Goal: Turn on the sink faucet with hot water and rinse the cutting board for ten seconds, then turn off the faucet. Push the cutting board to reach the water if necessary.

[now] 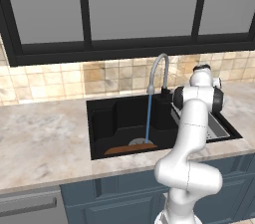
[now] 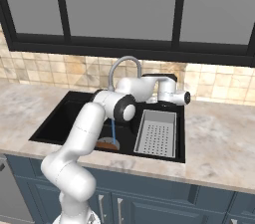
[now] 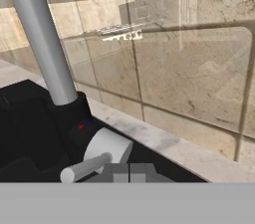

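The sink faucet [image 1: 160, 70] [image 2: 121, 66] arches over the black sink [image 1: 99, 123] [image 2: 60, 118]. A thin stream of water [image 1: 148, 118] [image 2: 113, 131] falls from its spout onto the drain just behind the orange-brown cutting board [image 1: 130, 148] [image 2: 106, 144], which lies flat on the basin floor at the front. In the hand view my gripper [image 3: 129, 172] is shut with nothing in it, its tips just beside the small lever handle [image 3: 87, 167] at the faucet's dark base [image 3: 69, 118]. In the left base view my own arm hides the hand.
A grey perforated strainer tray [image 2: 157, 132] fills the right part of the sink. Tiled backsplash [image 3: 174, 68] and a dark-framed window [image 1: 129, 44] stand close behind the faucet. Marble counter [image 1: 45, 138] lies on both sides.
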Tool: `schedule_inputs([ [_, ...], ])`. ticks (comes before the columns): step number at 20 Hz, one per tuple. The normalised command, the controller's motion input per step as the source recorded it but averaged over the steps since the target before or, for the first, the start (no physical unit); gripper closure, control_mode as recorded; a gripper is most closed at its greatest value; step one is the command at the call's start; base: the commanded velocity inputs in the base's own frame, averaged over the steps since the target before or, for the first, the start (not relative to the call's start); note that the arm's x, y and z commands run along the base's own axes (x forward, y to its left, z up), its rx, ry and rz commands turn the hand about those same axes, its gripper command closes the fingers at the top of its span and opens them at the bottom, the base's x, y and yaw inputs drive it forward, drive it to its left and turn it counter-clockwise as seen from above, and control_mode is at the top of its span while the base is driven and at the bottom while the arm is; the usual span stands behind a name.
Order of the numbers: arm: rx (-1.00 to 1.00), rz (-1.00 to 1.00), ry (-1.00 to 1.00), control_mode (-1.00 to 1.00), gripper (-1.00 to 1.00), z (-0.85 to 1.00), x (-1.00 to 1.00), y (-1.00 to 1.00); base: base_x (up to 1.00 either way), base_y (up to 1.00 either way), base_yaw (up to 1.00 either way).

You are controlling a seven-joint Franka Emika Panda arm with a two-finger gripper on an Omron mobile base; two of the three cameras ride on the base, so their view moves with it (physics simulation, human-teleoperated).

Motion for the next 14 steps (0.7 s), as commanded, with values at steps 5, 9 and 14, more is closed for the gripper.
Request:
schedule_inputs([
  [5,0.0,0.0,0.0,-1.0,1.0,0.0,0.0,0.32,0.0,0.0,0.0],
  [9,0.0,0.0,0.0,-1.0,1.0,0.0,0.0,0.36,0.0,0.0,0.0],
  [14,0.0,0.0,0.0,-1.0,1.0,0.0,0.0,0.41,0.0,0.0,0.0],
])
